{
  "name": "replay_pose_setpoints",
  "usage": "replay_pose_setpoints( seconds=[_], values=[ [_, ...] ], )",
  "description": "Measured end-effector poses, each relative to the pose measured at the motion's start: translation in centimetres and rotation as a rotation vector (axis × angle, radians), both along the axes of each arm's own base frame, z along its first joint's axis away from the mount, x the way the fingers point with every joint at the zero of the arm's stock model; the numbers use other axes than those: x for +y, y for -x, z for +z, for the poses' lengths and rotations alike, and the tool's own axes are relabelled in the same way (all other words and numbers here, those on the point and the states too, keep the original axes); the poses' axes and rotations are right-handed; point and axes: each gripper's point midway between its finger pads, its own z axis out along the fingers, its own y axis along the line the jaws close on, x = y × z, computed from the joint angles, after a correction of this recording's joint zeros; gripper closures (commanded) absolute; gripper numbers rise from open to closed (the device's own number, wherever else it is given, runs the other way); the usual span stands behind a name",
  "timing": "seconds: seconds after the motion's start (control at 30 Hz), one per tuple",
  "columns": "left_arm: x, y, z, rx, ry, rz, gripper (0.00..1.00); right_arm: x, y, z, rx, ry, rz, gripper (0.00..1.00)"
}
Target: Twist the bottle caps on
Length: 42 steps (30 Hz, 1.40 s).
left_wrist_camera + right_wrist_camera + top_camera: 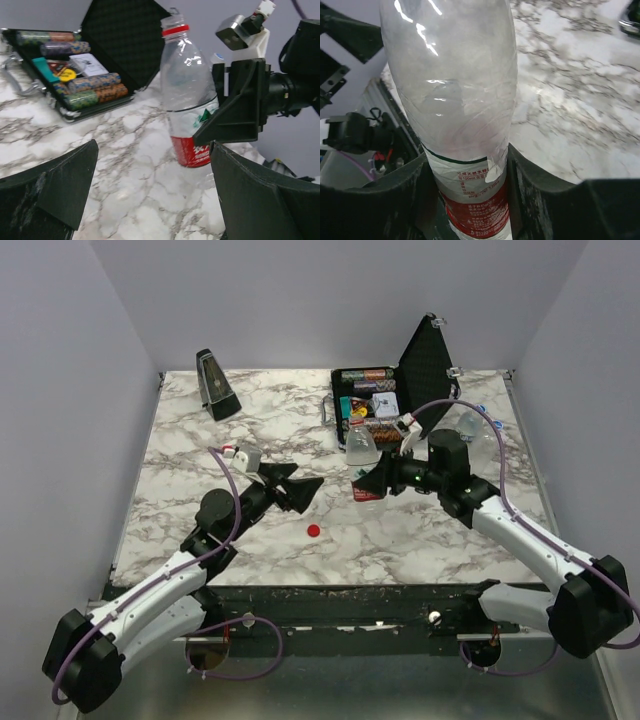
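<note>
The right gripper (368, 483) is clenched on a clear plastic bottle (362, 452). In the right wrist view both fingers (395, 200) press against the sides of its red-and-white label. The bottle is held tilted above the marble counter (200, 530), near the middle and a little toward 1 o'clock. Its neck carries a red ring and its mouth is open, with no cap on it.

The red bottle cap (313, 531) lies flat on the counter at about 7 o'clock from the bottle, well apart from it and touched by neither gripper.

The left gripper (300, 488) is released, its jaws spread wide and holding nothing. It hangs at 9 o'clock from the bottle and points toward it. The red cap sits just beyond it at 5 o'clock.

An open black case (375, 400) of poker chips lies at 12 o'clock from the bottle, lid raised. A metronome (217, 385) stands at the counter's 11 o'clock corner. More clear bottles (470, 425) lie at 2 o'clock – blue spots (497, 427) show at their ends, too small to tell whether they are caps.
</note>
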Motion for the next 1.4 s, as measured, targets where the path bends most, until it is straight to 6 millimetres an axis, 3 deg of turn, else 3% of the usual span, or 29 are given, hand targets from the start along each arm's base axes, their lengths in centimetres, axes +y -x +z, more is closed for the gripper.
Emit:
replay_pose_setpoints(
  seconds=[0.2, 0.43, 0.83, 1.23, 1.4],
  values=[
    [-2.8, 1.6, 2.6, -0.064, 0.072, -0.127, 0.01, 4.2, 3.5, 2.9, -0.067, -0.149, 0.127, 0.48],
    [-4.1, 2.1, 5.3, -0.126, 0.138, -0.178, 0.01, 6.7, 6.0, 5.1, -0.110, -0.231, 0.215, 0.48],
    [-5.1, 2.4, 7.4, -0.114, 0.202, -0.227, 0.05, 7.5, 7.9, 5.6, -0.134, -0.249, 0.320, 0.48],
    [-6.9, 3.3, 6.1, -0.037, 0.174, -0.338, 0.11, 7.8, 9.1, 7.0, -0.184, -0.268, 0.421, 0.48],
    [-7.2, 3.9, 6.3, -0.038, 0.185, -0.379, 0.19, 7.8, 9.5, 7.0, -0.186, -0.272, 0.447, 0.48]
  ],
)
